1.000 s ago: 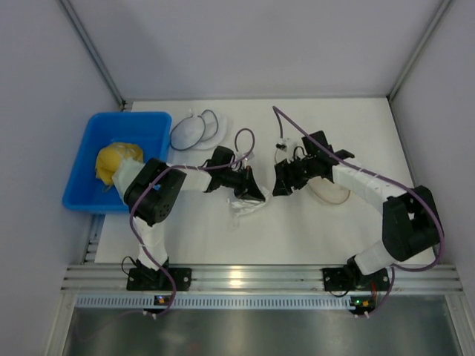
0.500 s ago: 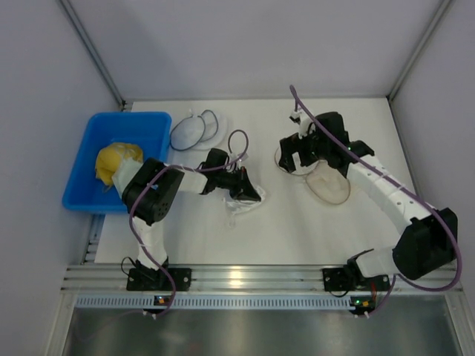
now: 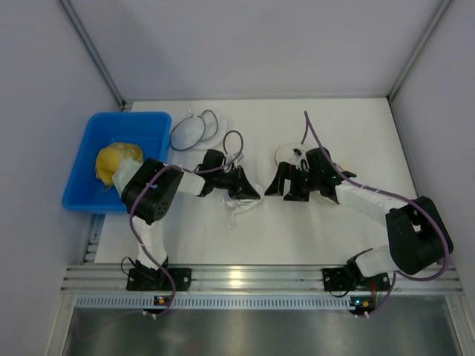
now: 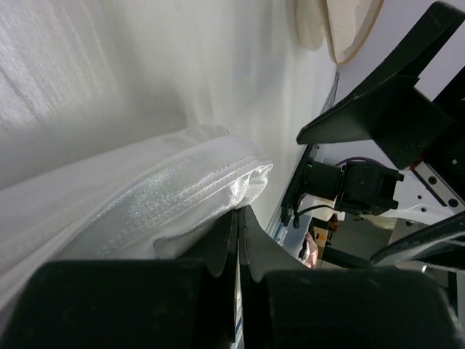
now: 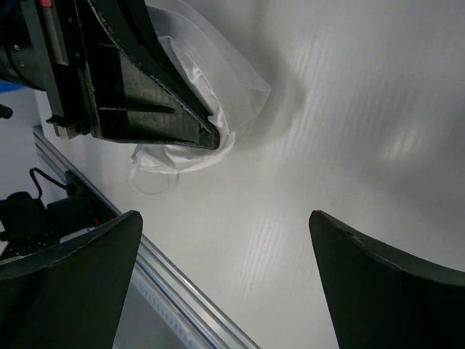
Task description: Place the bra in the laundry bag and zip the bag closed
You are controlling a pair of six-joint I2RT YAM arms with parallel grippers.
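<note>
Grey-walled booth. White counter [image 3: 312, 230]. Blue bin [image 3: 78, 182] at 9 o'clock.
Left arm lies low, reaching toward centre. The left end effector [image 3: 249, 191] is pressed together, pinching the bra [image 3: 237, 208] just 8 o'clock of centre.
Right arm is folded inward. The right end effector [image 3: 286, 184] is spread wide, facing the bra.
Laundry bag [image 3: 283, 153] lies 3 o'clock of centre, partly under the right arm.

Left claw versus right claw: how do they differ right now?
The left claw is shut, its jaws pressed together; the right claw stands wide open. The left claw pinches an edge of the white moulded-cup bra; the right claw holds nothing. Both are black two-finger claws, facing each other over the white table.
</note>
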